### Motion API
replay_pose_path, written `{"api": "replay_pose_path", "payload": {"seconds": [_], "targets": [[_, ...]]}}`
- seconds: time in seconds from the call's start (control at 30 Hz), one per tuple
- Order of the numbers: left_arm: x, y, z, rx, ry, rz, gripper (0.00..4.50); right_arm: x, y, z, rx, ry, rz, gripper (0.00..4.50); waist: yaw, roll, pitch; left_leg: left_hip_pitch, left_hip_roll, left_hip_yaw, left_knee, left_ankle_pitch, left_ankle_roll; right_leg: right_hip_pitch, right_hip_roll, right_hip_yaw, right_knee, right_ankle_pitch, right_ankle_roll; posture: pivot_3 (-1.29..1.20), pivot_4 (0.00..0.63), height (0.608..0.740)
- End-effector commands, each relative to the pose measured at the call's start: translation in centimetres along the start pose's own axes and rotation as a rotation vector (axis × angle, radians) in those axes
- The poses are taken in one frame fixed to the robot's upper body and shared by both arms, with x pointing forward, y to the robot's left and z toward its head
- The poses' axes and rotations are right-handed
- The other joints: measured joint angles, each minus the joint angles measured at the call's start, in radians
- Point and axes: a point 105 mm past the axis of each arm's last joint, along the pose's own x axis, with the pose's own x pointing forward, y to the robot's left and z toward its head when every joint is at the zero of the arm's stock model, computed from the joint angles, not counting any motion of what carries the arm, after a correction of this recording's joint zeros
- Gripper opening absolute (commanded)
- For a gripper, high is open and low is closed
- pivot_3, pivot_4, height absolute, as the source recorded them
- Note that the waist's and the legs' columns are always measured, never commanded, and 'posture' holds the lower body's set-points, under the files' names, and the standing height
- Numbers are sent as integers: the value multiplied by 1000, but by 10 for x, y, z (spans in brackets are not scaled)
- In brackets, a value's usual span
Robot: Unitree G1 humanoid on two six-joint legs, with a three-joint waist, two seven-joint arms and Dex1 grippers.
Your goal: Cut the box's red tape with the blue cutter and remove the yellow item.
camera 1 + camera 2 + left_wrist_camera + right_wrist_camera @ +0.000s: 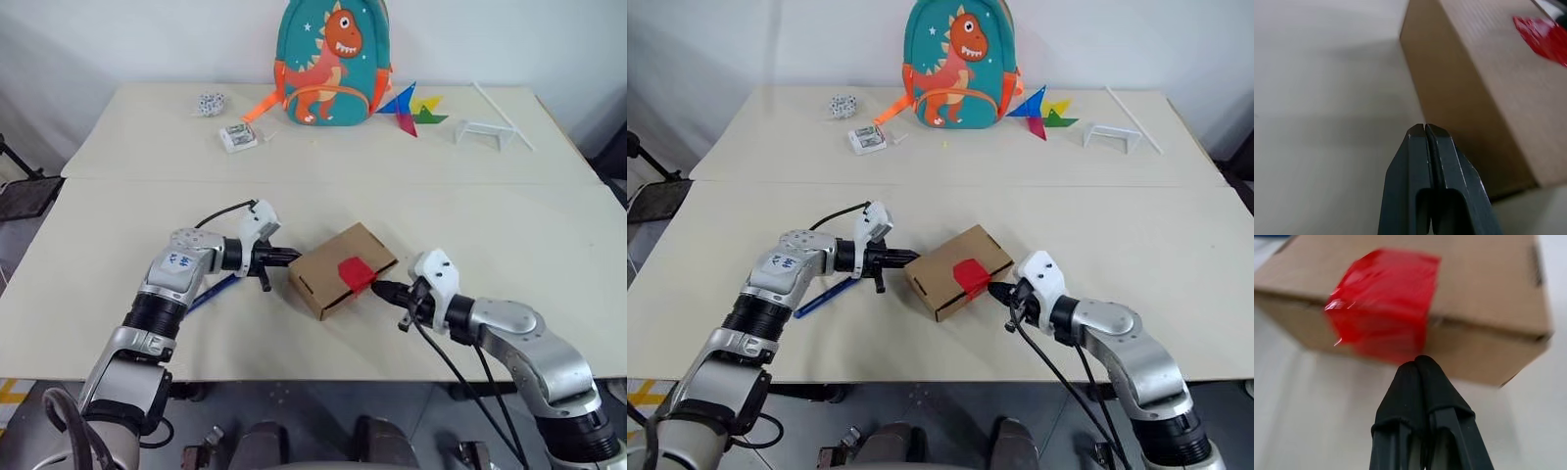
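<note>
Closed, empty, both the left pincer [292, 256] and right pincer [378, 289] flank the box [333, 262].

My arms are silver-grey metal with black ribbed joint bands and white wrist housings. Black cables loop off each wrist. My left pincer [291, 257] and right pincer [377, 289] each carry two matte black fingers.
</note>
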Motion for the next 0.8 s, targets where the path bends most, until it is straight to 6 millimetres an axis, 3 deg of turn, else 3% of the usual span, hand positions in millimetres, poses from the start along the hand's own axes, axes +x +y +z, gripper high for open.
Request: {"api": "replay_pose_path", "payload": {"seconds": [0.03,0.37,0.6,0.8], "targets": [[-4,-18,7,20,-22,-78,39,5,-6,8,-11,-25,-35,0,-1,0,0,0,0,0,0,0,0,0,0,0,0,0,0,0,150,740],[-1,-54,6,-74,-80,-134,39,29,-32,19,-73,-43,-3,0,-1,0,0,-1,0,-1,2,0,0,0,0,0,1,0,0,0,150,740],[11,-71,0,-127,-93,-135,39,47,-32,34,-148,-53,182,0,-16,0,0,-1,0,-1,2,0,0,0,0,0,2,0,0,0,150,740],[15,-76,-1,-141,-103,-121,39,57,-39,31,-179,-2,249,0,-18,0,0,-1,1,-1,2,0,0,0,0,0,2,0,0,0,150,740]]}}
